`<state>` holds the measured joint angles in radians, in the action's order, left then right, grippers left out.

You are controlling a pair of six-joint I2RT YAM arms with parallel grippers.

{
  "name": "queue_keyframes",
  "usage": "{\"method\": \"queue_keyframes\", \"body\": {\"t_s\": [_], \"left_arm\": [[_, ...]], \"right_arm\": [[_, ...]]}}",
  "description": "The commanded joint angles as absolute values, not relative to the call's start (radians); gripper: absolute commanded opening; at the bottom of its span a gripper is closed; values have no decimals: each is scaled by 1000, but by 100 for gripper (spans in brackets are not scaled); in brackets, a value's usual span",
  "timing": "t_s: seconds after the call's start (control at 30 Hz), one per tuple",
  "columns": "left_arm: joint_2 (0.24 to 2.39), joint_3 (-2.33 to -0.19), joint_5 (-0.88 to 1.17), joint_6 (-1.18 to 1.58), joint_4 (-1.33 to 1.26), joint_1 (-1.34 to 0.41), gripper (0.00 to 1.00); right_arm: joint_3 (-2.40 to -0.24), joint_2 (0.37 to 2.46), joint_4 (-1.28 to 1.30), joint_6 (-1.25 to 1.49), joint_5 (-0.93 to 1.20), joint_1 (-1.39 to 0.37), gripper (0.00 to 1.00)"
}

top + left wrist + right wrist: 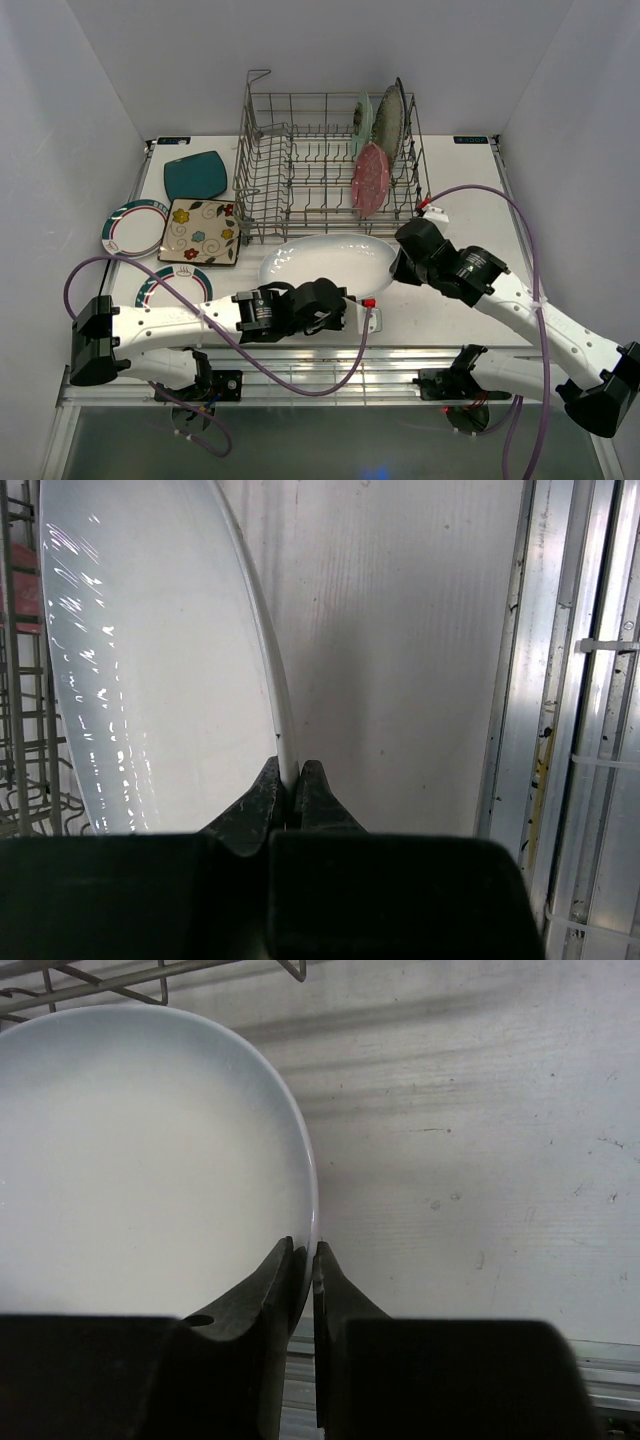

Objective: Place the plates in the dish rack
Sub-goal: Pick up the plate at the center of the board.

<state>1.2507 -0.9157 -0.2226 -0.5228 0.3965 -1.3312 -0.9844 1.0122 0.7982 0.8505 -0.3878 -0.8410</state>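
Rim of white oval plate (325, 260) clamped inside left jaws and right jaws.

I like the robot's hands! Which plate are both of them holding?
The big white oval plate in front of the dish rack: left gripper and right gripper pinch its rim. Nothing grips the others.

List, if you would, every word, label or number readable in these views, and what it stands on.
Nothing is legible.
Small dark label at the white table's back left corner: too small to read.
Matching label at the back right corner: too small to read.
Large white oval plate: no markings visible.
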Motion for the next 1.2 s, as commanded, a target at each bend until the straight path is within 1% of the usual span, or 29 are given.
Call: {"method": "queue_keyframes", "body": {"t_s": [0.0,0.17,0.3,0.33,0.43,0.8,1.17], "left_arm": [[1239,-1011,-215,-647,262,-1359,0],[1247,-1035,-262,-670,252,-1370,0],[1256,-1112,-255,-629,308,-1381,0],[1278,-1162,-256,-621,352,-1381,0],[1304,-1215,-310,-627,379,-1379,0],[1318,-1256,-373,-676,382,-1388,0],[1347,-1299,-500,-784,344,-1390,0]], "right_arm": [[-1109,1012,657,822,-196,-876,8],[-1150,1040,654,808,-172,-876,8],[-1186,1049,653,801,-176,-876,8],[-1193,1057,652,795,-176,-876,8],[-1227,1078,660,785,-172,-876,8],[-1298,1112,638,758,-170,-876,8],[-1364,1126,595,715,-195,-876,8]]}}
